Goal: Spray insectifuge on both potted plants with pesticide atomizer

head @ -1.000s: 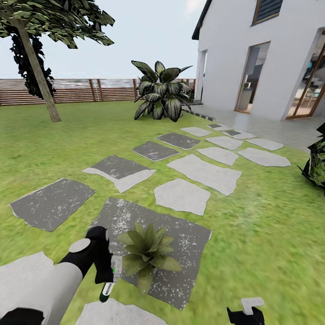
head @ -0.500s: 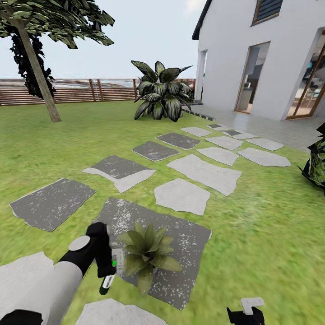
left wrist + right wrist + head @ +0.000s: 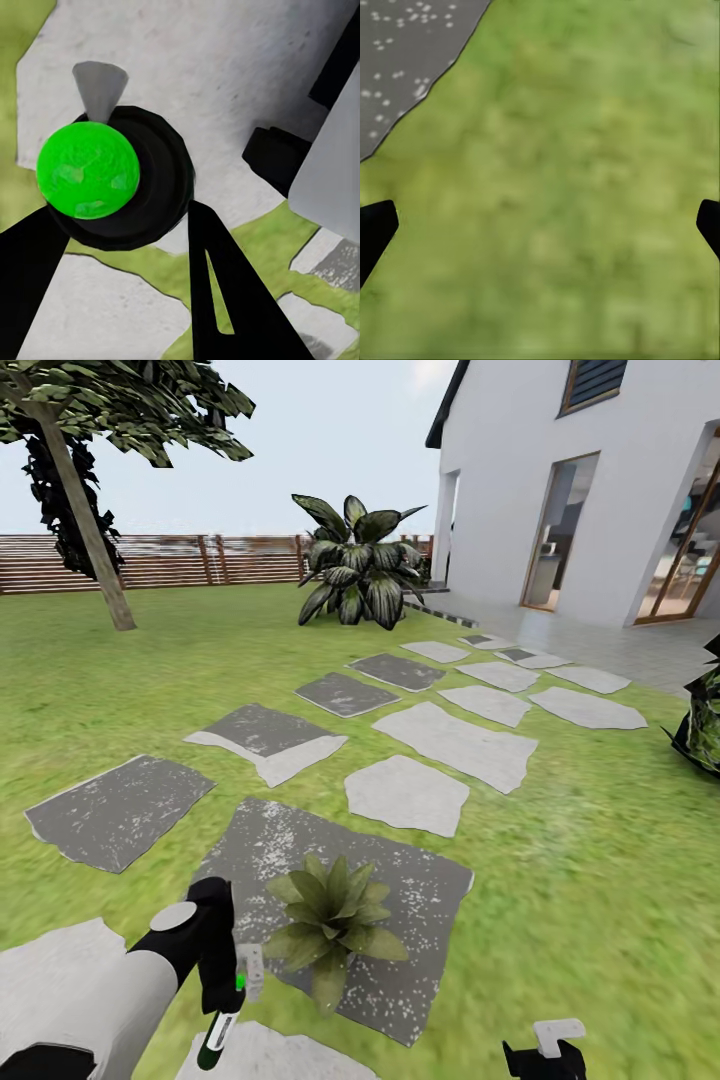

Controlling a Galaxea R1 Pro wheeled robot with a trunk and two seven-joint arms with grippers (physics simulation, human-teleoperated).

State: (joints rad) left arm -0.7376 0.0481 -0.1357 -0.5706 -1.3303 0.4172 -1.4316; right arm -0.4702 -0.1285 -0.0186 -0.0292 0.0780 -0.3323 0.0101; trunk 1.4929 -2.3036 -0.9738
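Note:
One potted plant (image 3: 330, 925), a rosette of pointed speckled green leaves, stands on a dark grey slab (image 3: 420, 900) in the lawn. Just left of it my left gripper (image 3: 224, 996) is shut on the pesticide atomizer (image 3: 213, 1042), a dark bottle with a green mark. A pale part of the gripper sits close to the plant's leaves. In the left wrist view the black fingers (image 3: 225, 292) clamp the dark bottle (image 3: 154, 187) with its green dot. My right gripper (image 3: 545, 1052) hangs low over grass, and its fingertips (image 3: 375, 229) are spread wide with nothing between them. The second potted plant is out of view.
Grey stepping slabs (image 3: 455, 745) lead across the lawn to the white house (image 3: 580, 490). A big dark broad-leaved bush (image 3: 355, 565) stands at the back by the brown slatted fence (image 3: 160, 560). A tree (image 3: 85, 510) rises at far left, and dark foliage (image 3: 705, 725) pokes in at right.
My left gripper has dropped lower and nearer with the atomizer, which still hangs beside the plant. The whole view has shifted slightly.

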